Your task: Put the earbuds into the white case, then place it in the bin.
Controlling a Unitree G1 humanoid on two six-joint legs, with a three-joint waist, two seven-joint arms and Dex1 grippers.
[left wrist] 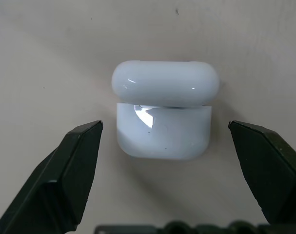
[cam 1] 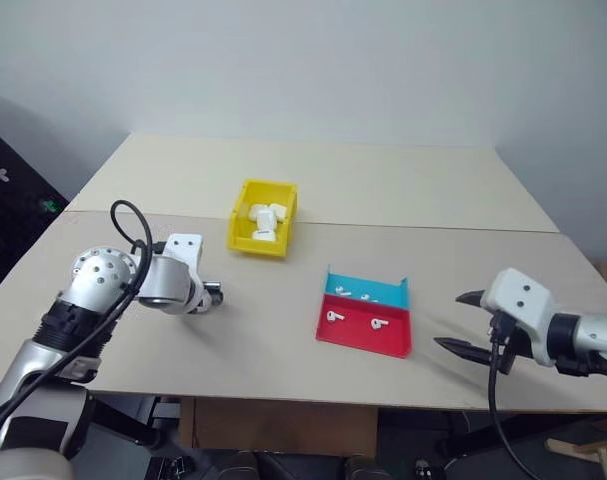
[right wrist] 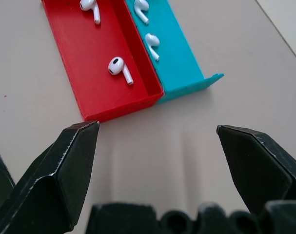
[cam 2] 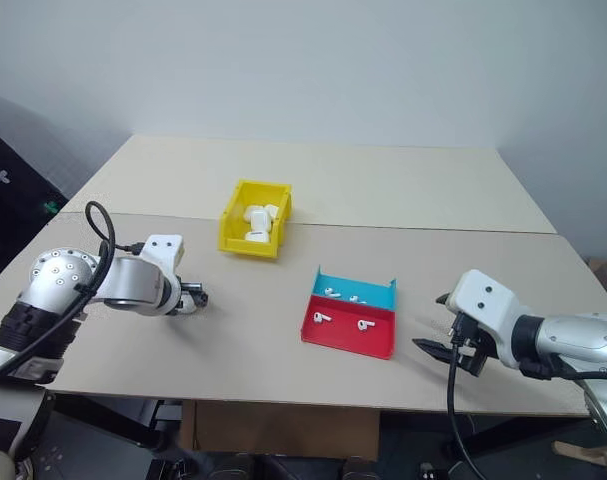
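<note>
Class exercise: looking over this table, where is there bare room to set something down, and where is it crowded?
Free: the far table behind the yellow bin; the strip between the red-and-blue tray and the right gripper. Crowded: the bin, holding white cases; the tray, holding earbuds; the open left gripper around a white case.

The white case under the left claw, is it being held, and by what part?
Not held. The left claw is open, its fingers apart from the white case on both sides, touching nothing.

Bright even light, soft shadows, glare on the white case [left wrist: 163, 117], sharp focus
</note>
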